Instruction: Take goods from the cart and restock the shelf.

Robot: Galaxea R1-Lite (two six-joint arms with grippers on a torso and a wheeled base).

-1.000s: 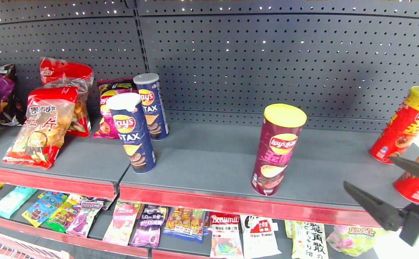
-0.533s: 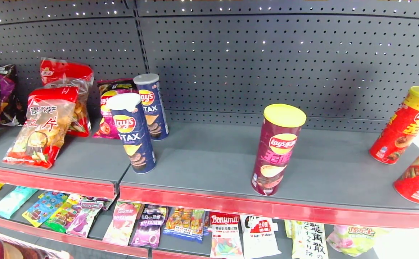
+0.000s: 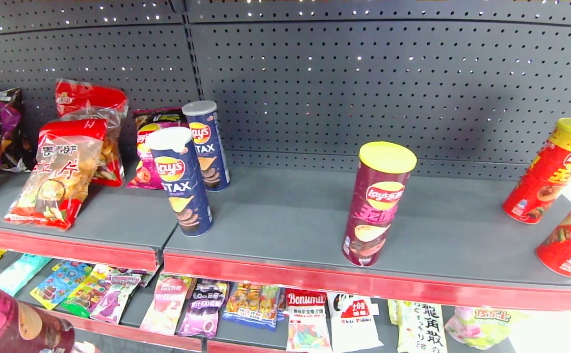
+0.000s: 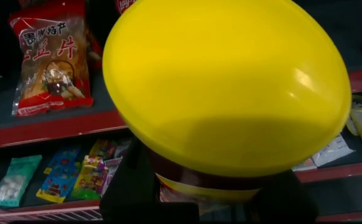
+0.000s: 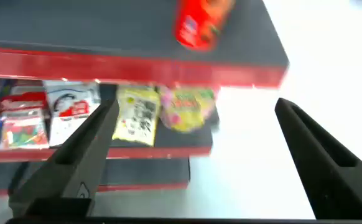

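risen into head view at eight o'clock since the earlier frame, the maroon chip can (image 3: 15,323), likely light, stiff, slick and dentable, best held mid-body, sits pinched in the left gripper (image 4: 206,199) below the shelf (image 3: 285,215); the right gripper (image 5: 196,106) is spread wide.

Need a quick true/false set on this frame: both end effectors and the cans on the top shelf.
1. The left end effector holds a yellow-lidded can. True.
2. The right end effector is shut. False: it is open and holds nothing.
3. The maroon can stands upright on the shelf. True.
4. The front blue can lies on its side. False: it stands upright.
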